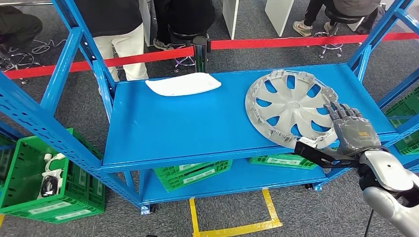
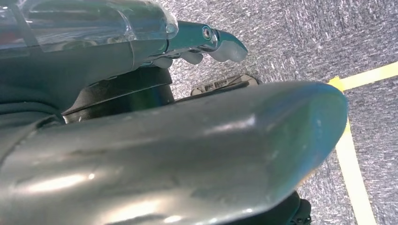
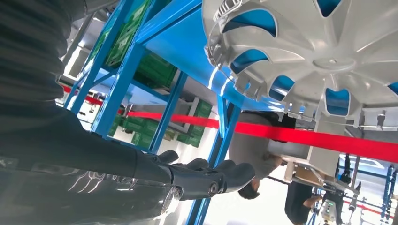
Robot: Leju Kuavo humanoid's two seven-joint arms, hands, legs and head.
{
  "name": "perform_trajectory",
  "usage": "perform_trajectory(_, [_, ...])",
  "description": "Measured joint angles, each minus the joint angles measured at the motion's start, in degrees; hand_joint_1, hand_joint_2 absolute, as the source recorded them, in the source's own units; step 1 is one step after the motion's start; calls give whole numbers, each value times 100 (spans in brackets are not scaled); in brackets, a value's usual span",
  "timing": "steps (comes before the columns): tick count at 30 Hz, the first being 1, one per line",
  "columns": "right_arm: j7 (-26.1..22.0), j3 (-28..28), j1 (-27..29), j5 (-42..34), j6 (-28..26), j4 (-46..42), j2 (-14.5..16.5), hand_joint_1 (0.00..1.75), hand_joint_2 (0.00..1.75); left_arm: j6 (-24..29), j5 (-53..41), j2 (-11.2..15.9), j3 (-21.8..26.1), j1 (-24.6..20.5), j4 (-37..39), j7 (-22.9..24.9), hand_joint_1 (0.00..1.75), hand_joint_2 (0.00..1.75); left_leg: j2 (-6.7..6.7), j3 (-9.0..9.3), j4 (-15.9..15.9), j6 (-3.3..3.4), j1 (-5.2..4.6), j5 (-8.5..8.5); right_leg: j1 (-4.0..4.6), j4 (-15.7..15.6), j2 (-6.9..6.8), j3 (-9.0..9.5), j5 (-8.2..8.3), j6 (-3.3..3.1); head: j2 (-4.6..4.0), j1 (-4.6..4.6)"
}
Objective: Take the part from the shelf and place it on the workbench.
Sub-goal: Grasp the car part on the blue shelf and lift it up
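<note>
A silver wheel cover [image 1: 291, 106] lies flat on the right half of the blue shelf's top board [image 1: 173, 128]. My right hand [image 1: 352, 131] hovers at the cover's near right rim, fingers stretched over the edge and the wrist camera's black bracket reaching left below it. In the right wrist view the fingers [image 3: 202, 180] are extended and apart from the wheel cover [image 3: 319, 56], holding nothing. My left hand [image 2: 187, 154] hangs low over the grey floor, fingers straight, with nothing in it.
A white flat piece [image 1: 183, 84] lies at the back of the shelf. Blue uprights [image 1: 64, 74] frame the shelf. Green crates stand at the left [image 1: 44, 182], underneath [image 1: 192, 173] and at the right [image 1: 407, 113]. Red barrier tape [image 1: 148, 57] and people stand behind. Yellow tape [image 1: 232, 227] marks the floor.
</note>
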Motion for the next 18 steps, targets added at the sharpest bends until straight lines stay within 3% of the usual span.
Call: perform_trajectory(18, [18, -117, 157, -70, 18, -93, -3, 0, 175, -11, -6, 0, -23, -1, 12, 10, 0, 0, 2, 1, 0, 0, 0, 0, 0, 0, 2, 0, 0, 0, 0, -1])
